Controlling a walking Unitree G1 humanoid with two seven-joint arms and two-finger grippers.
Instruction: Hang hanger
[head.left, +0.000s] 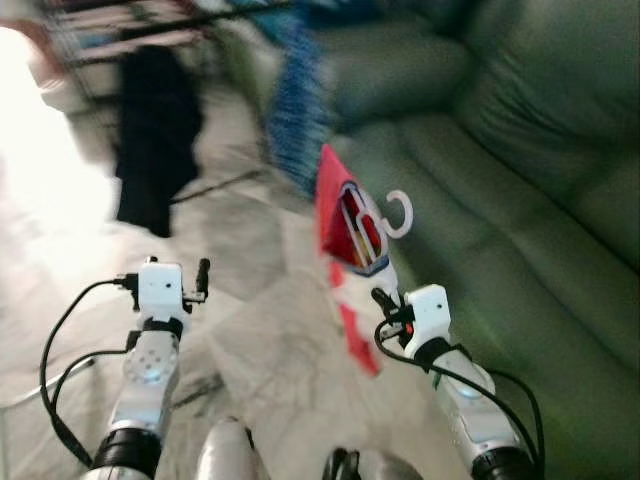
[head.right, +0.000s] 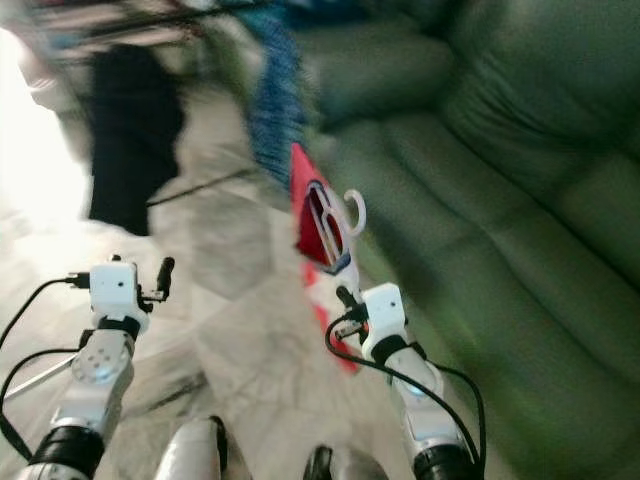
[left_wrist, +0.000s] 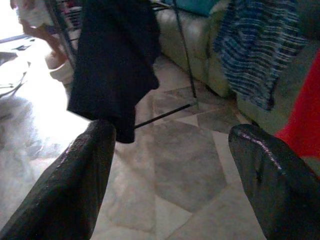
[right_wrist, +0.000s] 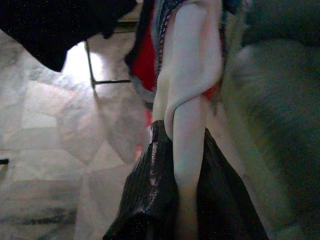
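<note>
The hanger (head.left: 385, 222) is not hung yet: the right tool (head.left: 380, 297) is gripping the white cloth of its garment, fingers closed tight on it, and carrying the hanger with the red garment (head.left: 338, 205) draped on it, the white hook (head.left: 400, 213) pointing up and free of any rail. It is hovering over the marble floor (head.left: 260, 330), just beside the green sofa (head.left: 520, 200). The rack (left_wrist: 180, 45) is standing well ahead to the left, with a dark garment (head.left: 155, 140) and a blue striped one (head.left: 300, 100) hanging from it, so I judge the carrying and the hooking-on are both still to do. The right arm is reaching forward and up, holding the hanger high in front. The left tool (head.left: 203, 277) is sitting raised and level, its fingers (left_wrist: 75, 175) spread wide and gripping nothing.
</note>
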